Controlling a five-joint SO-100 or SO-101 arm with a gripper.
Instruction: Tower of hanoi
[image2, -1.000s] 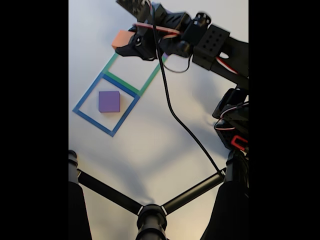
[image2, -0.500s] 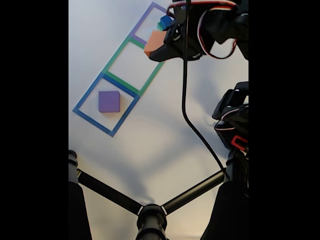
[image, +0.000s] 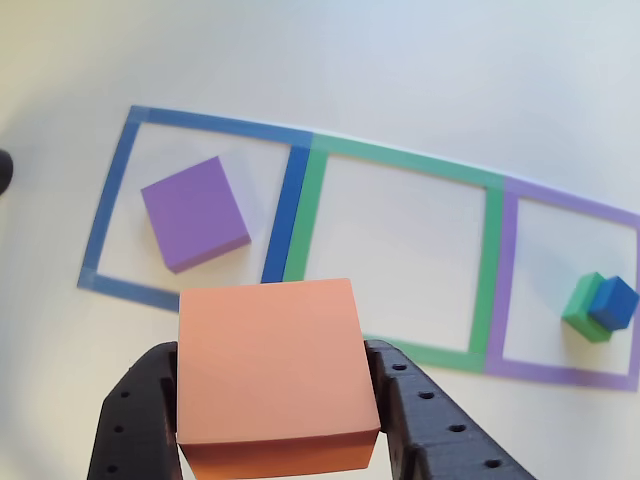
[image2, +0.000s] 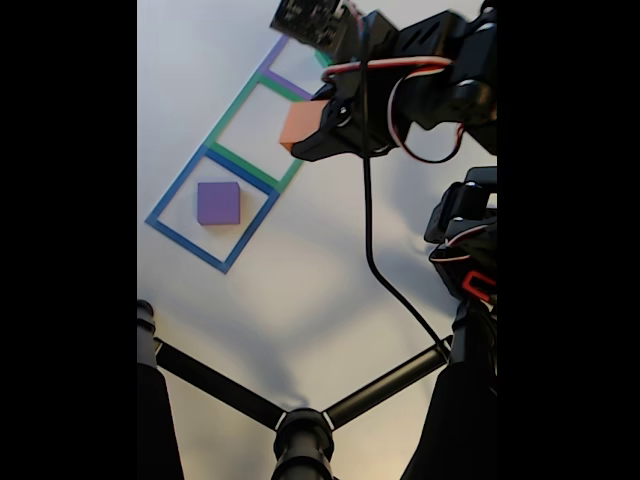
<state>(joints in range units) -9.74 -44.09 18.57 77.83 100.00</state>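
Below the gripper (image: 275, 400), clamped on the orange block (image: 270, 370), the green tape square (image: 400, 250) is left bare. The blue tape square (image: 110, 220) beside it is occupied by the purple slab (image: 195, 212); the purple tape square (image: 560, 290) by the stacked green cube (image: 580, 312) and blue cube (image: 613, 302).

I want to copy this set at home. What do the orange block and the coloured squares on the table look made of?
Orange block: probably foam, matte, soft edges, no shine. Blue square, green square and purple square: flat tape strips, overlapping at corners.
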